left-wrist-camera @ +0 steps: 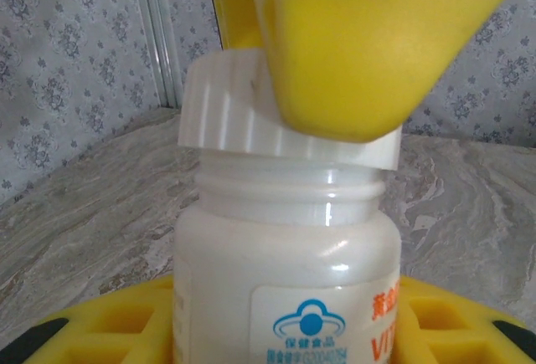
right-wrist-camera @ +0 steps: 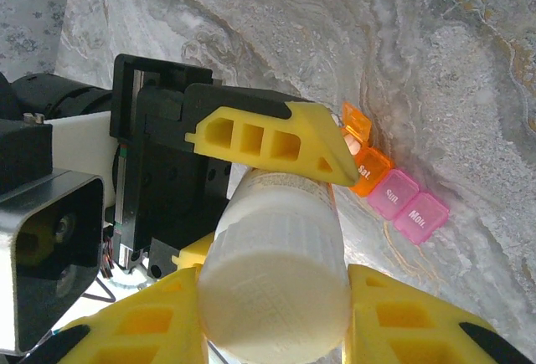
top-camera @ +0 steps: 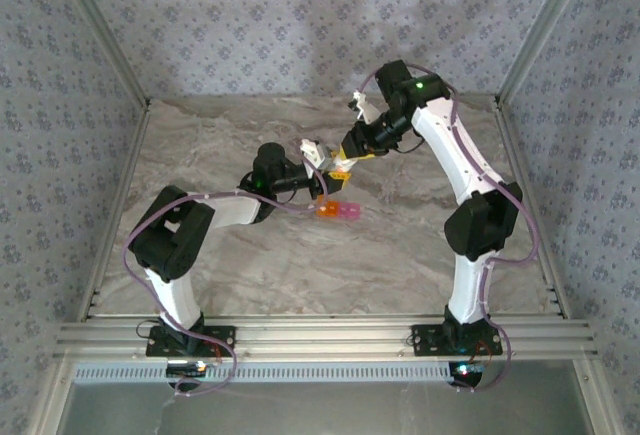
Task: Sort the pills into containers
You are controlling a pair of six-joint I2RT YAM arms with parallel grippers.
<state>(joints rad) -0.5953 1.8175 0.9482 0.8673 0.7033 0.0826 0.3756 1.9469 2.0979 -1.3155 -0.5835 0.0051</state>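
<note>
Containers [top-camera: 338, 212], where are they lying right now? — Tim

They are lying flat on the bench [top-camera: 300, 275], close to its middle. They are little boxes joined in a row, orange at 9 o'clock and pink at 3 o'clock in the top view. They are sitting at 6 o'clock from the spot where the left arm [top-camera: 225, 210] and the right arm [top-camera: 455, 150] are meeting, near it but apart. — Ana

What are the left fingers [left-wrist-camera: 92, 335] doing? — Tim

They are squeezing the white bottle [left-wrist-camera: 285, 247] by its body, one yellow finger on each side. The left arm is reaching in from 9 o'clock. — Ana

And the right fingers [right-wrist-camera: 142, 330]? — Tim

They are pinching the cap [right-wrist-camera: 276, 289] tight, one on each side. The right arm is coming in from 2 o'clock. Both arms are holding the same bottle. — Ana

Is the cap sitting on the bottle? — Tim

Yes, it is sitting on the neck. The left wrist camera is showing its ridged white edge with a right finger pressing on it, and a label [left-wrist-camera: 327, 330] with a blue picture and orange letters lower down. — Ana

What is the right wrist camera showing of the containers? — Tim

They are lying at 2 o'clock from the cap, down on the bench. One orange lid [right-wrist-camera: 356, 119] seems to be standing open. I cannot tell what is lying inside. — Ana
</note>
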